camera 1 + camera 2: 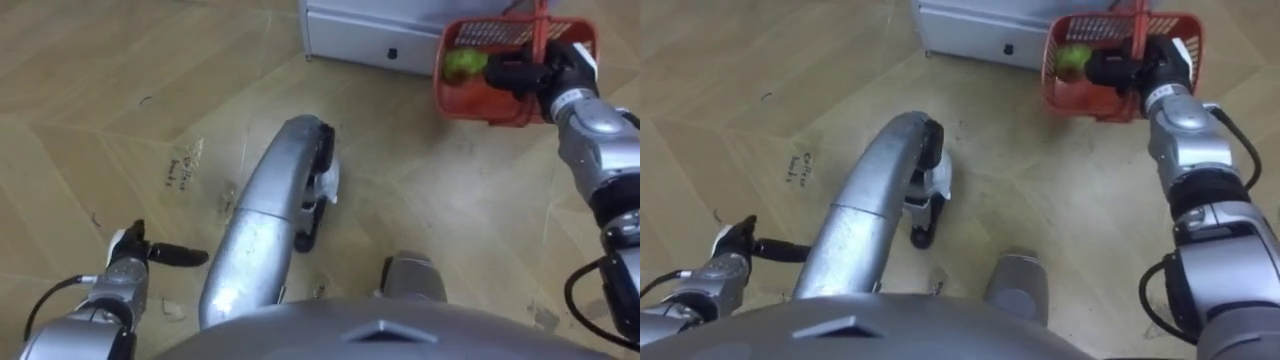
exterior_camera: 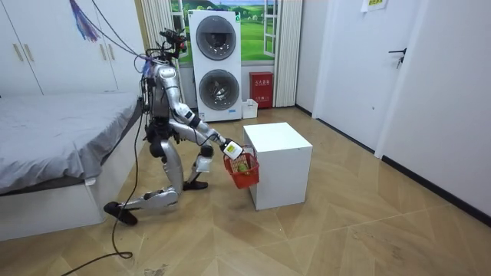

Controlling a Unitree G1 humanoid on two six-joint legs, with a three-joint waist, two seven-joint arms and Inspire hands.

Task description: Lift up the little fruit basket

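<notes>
Fruit basket (image 1: pixel 470 106), 1 o'clock: prob. light, stiff mesh, fruit (image 1: pixel 463 65) loose; take by top handle (image 1: pixel 541 25). R hand (image 1: pixel 535 72) curled on handle; L hand (image 1: pixel 128 265), 8 o'clock, spread.

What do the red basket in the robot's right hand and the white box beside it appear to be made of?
The fruit basket looks like moulded plastic: uniform red, slotted walls. The white box: smooth matte flat panels, sharp edges; painted wood or laminate, cannot tell which.
</notes>
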